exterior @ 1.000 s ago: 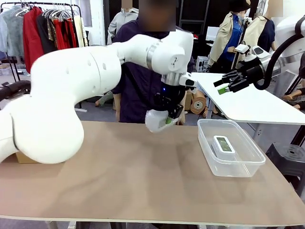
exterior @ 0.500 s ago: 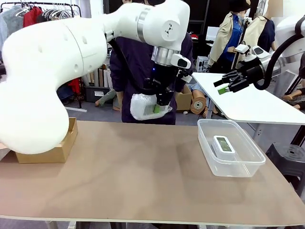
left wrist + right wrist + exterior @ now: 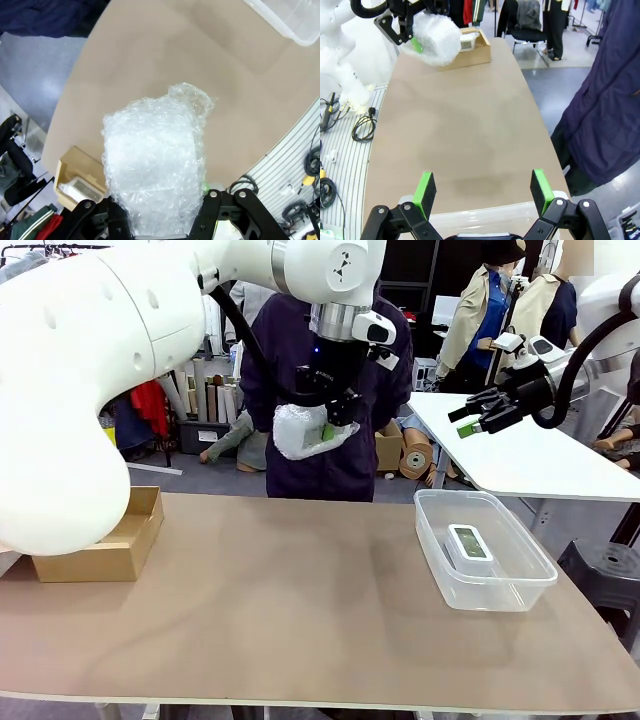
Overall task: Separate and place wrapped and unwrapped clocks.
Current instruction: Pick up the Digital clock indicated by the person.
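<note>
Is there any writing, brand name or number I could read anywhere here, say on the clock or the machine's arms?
None can be read.
Clock in the clear tub: its screen shows no digits that can be made out.
Left arm's wrist: a small dark mark, too small to read.
Bubble-wrapped bundle held in the left claw: no print shows.
Cardboard box: no print shows.

I see crinkled, glossy bubble wrap (image 3: 155, 165) around the bundle — translucent white, catching light. The table (image 3: 280, 610) looks matt brown, smooth like fibreboard. The container (image 3: 484, 552) is clear, shiny plastic; the clock (image 3: 469, 543) inside it is smooth white plastic. The box (image 3: 105, 540) is plain matt cardboard — my arms' shells are glossy white.
</note>
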`<state>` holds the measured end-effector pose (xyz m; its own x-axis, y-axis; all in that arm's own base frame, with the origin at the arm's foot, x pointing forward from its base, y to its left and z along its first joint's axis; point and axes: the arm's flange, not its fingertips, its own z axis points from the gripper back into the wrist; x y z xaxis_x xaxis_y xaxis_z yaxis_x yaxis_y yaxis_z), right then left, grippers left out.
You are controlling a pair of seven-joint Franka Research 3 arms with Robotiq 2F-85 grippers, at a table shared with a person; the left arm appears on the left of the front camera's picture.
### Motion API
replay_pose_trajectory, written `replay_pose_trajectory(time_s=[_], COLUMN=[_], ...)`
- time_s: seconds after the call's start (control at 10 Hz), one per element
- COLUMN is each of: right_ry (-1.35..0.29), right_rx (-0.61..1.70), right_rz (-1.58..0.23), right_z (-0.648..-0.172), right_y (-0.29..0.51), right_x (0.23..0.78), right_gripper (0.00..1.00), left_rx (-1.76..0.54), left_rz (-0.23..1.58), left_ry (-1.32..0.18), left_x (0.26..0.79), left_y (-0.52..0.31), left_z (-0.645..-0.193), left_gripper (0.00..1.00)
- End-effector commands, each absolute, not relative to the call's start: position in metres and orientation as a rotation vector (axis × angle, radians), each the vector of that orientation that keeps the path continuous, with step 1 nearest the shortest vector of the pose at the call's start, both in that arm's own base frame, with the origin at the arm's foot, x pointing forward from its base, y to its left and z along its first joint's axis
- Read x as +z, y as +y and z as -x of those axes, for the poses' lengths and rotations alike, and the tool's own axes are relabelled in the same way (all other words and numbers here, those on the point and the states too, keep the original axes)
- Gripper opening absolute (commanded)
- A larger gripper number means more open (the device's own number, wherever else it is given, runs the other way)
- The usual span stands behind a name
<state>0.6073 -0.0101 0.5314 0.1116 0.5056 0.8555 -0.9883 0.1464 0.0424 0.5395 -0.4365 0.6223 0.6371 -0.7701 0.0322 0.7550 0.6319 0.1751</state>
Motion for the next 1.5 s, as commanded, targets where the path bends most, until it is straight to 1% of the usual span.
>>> replay_pose_trajectory(time_s=[0.0,0.1,0.2,1.4], right_ry=[-0.816,-0.816,-0.816,-0.816], right_rx=[1.27,1.27,1.27,1.27], right_rz=[-0.76,-0.76,-0.76,-0.76], right_z=[-0.6069,-0.6069,-0.6069,-0.6069], right_y=[-0.0087,-0.0087,-0.0087,-0.0087], right_x=[0.5336,0.5336,0.5336,0.5336], right_gripper=[1.0,1.0,1.0,1.0], left_rx=[-0.844,-0.823,-0.866,-0.866], left_rz=[-0.181,-0.215,-0.152,-0.152], left_ry=[-0.153,-0.161,-0.127,-0.127], left_x=[0.6211,0.6148,0.6244,0.6244], left_y=[-0.4295,-0.4291,-0.4372,-0.4372], left_z=[-0.5328,-0.5377,-0.5408,-0.5408], left_gripper=[0.0,0.0,0.0,0.0])
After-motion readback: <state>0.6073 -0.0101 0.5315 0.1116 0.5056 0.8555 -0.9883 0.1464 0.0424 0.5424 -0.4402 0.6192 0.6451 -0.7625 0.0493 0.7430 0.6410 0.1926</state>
